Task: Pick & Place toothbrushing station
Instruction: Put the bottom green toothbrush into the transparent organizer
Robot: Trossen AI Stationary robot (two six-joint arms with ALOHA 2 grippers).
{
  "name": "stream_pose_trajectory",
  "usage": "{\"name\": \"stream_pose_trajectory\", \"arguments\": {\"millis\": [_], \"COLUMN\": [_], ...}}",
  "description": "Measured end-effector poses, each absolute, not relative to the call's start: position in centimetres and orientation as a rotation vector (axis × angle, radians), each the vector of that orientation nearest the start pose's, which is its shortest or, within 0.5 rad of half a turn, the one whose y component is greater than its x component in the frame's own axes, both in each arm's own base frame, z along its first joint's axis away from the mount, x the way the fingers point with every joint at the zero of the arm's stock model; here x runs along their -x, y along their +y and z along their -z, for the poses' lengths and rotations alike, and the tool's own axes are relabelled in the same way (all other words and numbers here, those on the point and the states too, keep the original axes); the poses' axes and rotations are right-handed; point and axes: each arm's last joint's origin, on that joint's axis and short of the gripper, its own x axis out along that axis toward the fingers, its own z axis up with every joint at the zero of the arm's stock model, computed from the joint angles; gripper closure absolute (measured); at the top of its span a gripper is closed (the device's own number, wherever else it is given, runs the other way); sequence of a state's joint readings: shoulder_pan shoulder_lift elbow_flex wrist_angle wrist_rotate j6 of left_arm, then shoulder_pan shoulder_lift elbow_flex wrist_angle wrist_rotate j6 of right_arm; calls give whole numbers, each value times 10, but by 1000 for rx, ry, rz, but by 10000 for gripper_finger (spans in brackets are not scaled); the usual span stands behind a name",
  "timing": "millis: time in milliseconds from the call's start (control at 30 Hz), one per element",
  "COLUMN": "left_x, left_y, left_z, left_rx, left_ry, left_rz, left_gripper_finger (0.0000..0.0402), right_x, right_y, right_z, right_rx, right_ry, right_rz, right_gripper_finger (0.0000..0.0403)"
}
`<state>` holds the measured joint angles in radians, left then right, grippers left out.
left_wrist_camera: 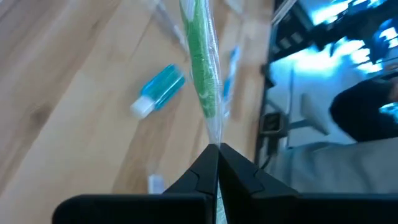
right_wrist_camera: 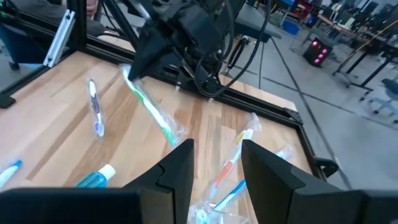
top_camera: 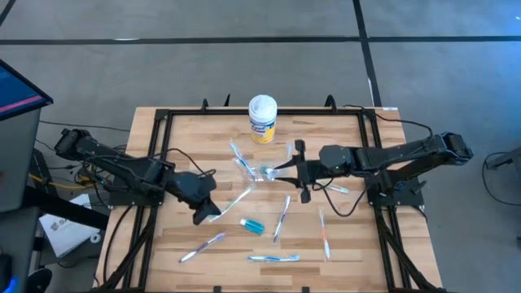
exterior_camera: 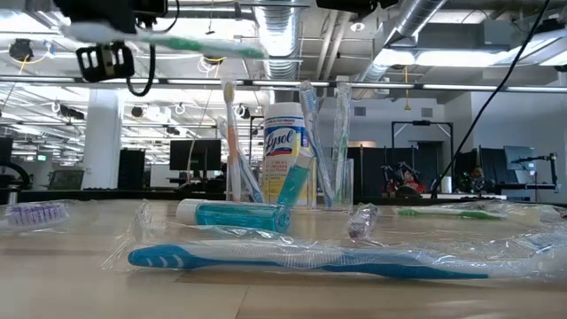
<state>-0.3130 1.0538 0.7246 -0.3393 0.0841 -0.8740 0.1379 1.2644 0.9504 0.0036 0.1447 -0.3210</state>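
Here the left gripper (top_camera: 203,213) is pinching a green toothbrush in clear wrap (top_camera: 236,198), its fingers closed together on the wrapper's end; the left wrist view is showing the two dark fingertips meeting on the plastic. In the low view that brush is hanging in the air above the table, lying roughly level. The brush is pointing from the gripper toward the middle of the wooden table (top_camera: 187,138), where the see-through plastic cup (top_camera: 264,172) is standing. The cup is holding several toothbrushes upright, seen in the low view as white, orange and blue handles leaning in it.

The right gripper (top_camera: 289,168) is above the cup with its fingers part open. The right wrist view is showing the fingers (right_wrist_camera: 177,168) apart, with cup contents beyond them.

A teal tube with a white cap (top_camera: 251,225) is lying on the near half of the table, right of the left gripper. Wrapped toothbrushes are lying scattered: a purple-tipped one (top_camera: 201,246) at near left, a blue one (top_camera: 273,258) at the near edge, an orange one (top_camera: 323,231) at near right, and another (top_camera: 282,216) between the tube and the orange one. A yellow Lysol canister (top_camera: 262,119) is standing at the far edge
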Motion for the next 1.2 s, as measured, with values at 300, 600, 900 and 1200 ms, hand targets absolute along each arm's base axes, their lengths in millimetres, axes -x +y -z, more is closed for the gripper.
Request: {"name": "stream_pose_trajectory", "arguments": {"millis": [300,600,900,1200], "left_x": [-212,-216,-219,-219], "left_y": [-71,-63,-56,-56], "left_z": [-261,-264,-265,-266], "left_rx": [798,849,869,871], "left_ry": [670,636,617,616], "left_rz": [126,106,100,106], "left_gripper_finger": [401,401,401,401], "right_x": [-280,-282,-307,-326], "right_y": [47,61,80,100], "right_z": [-307,-303,-276,-264], "right_rx": [447,546,785,947], "right_ry": [303,307,339,334], "right_rz": [-55,-47,63,150], "right_gripper_finger": [278,278,278,278]}}
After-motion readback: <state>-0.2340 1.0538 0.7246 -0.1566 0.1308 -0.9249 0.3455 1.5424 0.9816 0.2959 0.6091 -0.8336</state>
